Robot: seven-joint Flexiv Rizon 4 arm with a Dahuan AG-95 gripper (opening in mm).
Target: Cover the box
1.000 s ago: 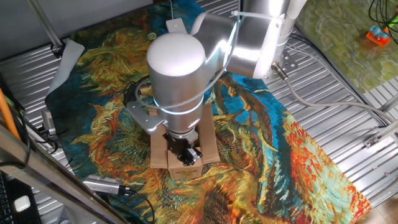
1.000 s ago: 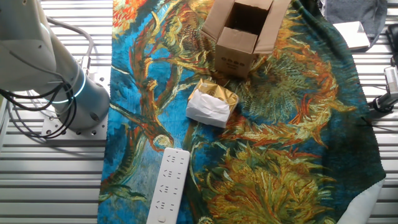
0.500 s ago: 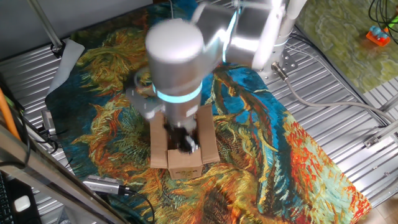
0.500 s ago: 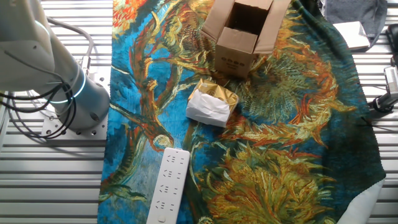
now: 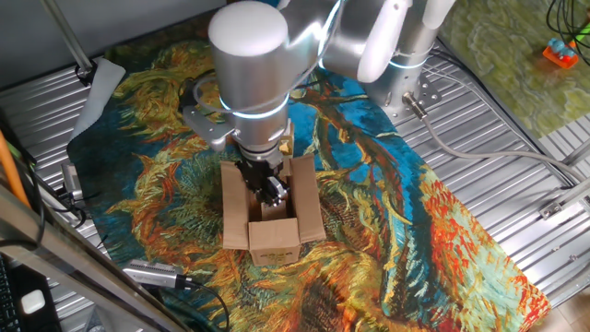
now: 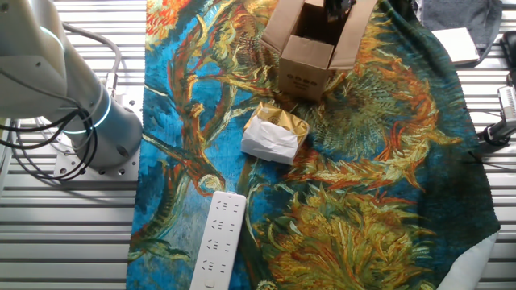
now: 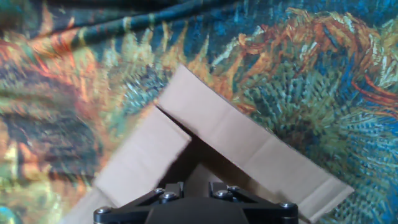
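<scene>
1. Box [image 5: 273, 219] standing open on the patterned cloth [image 5: 442, 231], near one edge of the tabletop, flaps splayed.
2. Fingers [image 5: 268, 189] poised over the opening; apart or together — cannot tell.
3. Step in hand, likely: reaching a flap; next, push it inward.
4. Crumpled paper packet [image 6: 275, 136] just beside, power strip [image 6: 217, 240] further off; neither obstructing.

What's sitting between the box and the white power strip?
The crumpled white-and-tan paper packet lies between the box and the power strip, on the patterned cloth; the other fixed view shows it.
</scene>
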